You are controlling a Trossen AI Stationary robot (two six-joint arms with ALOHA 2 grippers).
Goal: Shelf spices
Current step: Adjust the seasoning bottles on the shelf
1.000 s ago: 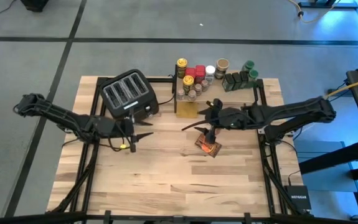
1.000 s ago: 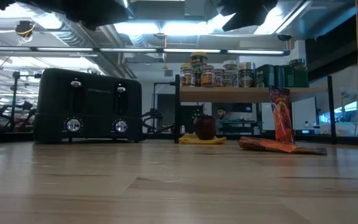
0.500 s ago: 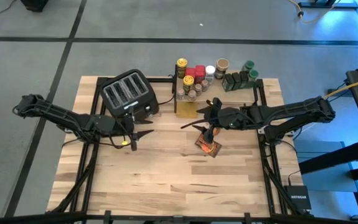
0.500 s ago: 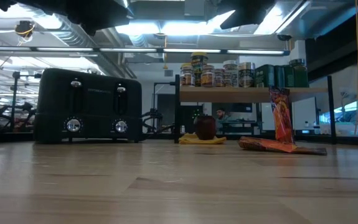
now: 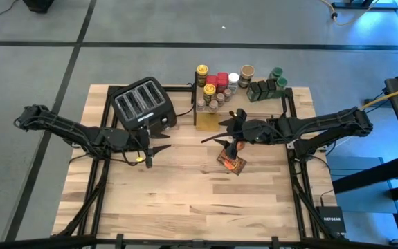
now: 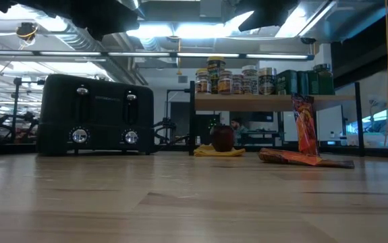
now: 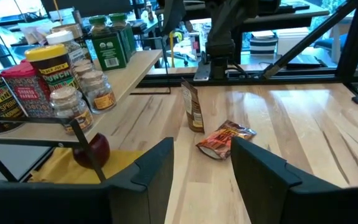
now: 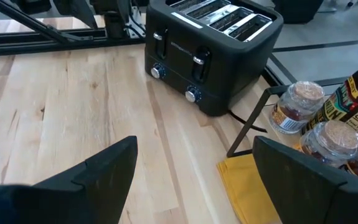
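Observation:
The shelf (image 6: 274,102) stands at the table's far edge with several spice jars (image 5: 216,86) and green tins (image 5: 268,86) on its plank. One orange-brown foil packet (image 7: 193,109) stands upright on its bottom edge on the table. A second packet (image 7: 224,138) lies flat next to it. My right gripper (image 5: 219,128) hovers open above the table, just left of the packets, with nothing between its fingers (image 8: 195,146). My left gripper (image 7: 202,146) is open and holds nothing, hovering in front of the toaster (image 5: 143,104) and facing the packets.
The black toaster sits at the far left, beside the shelf. Under the shelf lie a yellow cloth (image 5: 207,122) and a dark red round thing (image 7: 94,149). Bare wooden tabletop (image 5: 185,200) fills the near half.

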